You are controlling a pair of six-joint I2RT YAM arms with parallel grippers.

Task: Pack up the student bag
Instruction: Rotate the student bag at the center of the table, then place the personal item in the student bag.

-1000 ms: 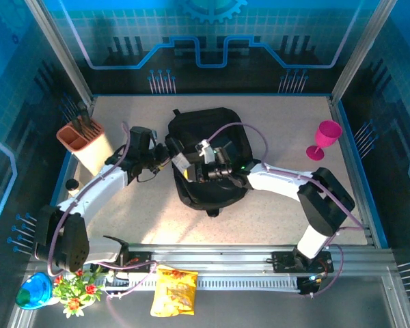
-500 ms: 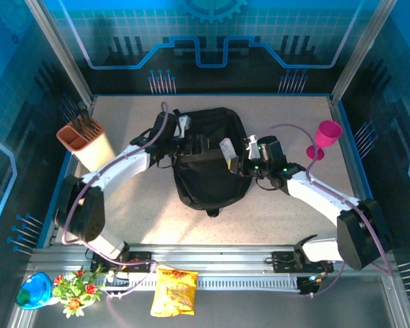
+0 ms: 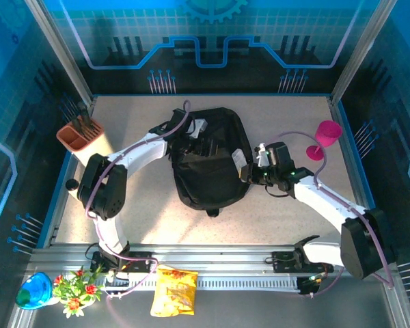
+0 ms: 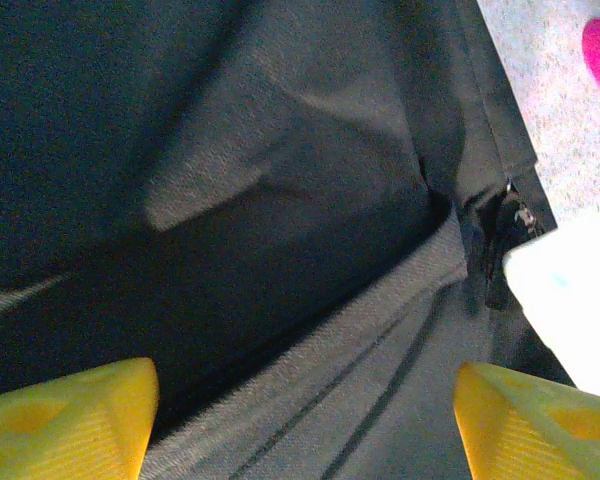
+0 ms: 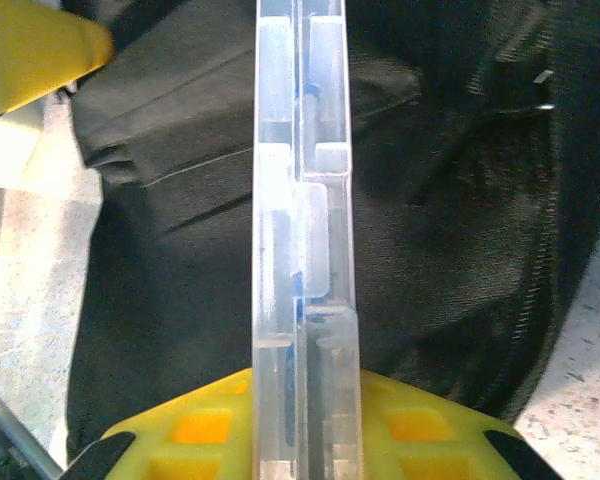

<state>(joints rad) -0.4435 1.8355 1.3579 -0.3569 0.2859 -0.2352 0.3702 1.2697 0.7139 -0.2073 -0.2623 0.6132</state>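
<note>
Student bag [image 4: 280, 200], clear case [image 5: 300, 250]: edges off-frame

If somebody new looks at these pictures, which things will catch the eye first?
The large black student bag lies in the middle of the table. The right claw grips a clear plastic case at the bag's right edge, and the left claw stands open over the dark fabric. A pink goblet stands at the far right.

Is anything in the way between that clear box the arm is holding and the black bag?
Nothing visible. The right end effector grips the clear box edge-on at the bag's right side, with black fabric beyond it. The left end effector, open, is at the bag's upper left.
</note>
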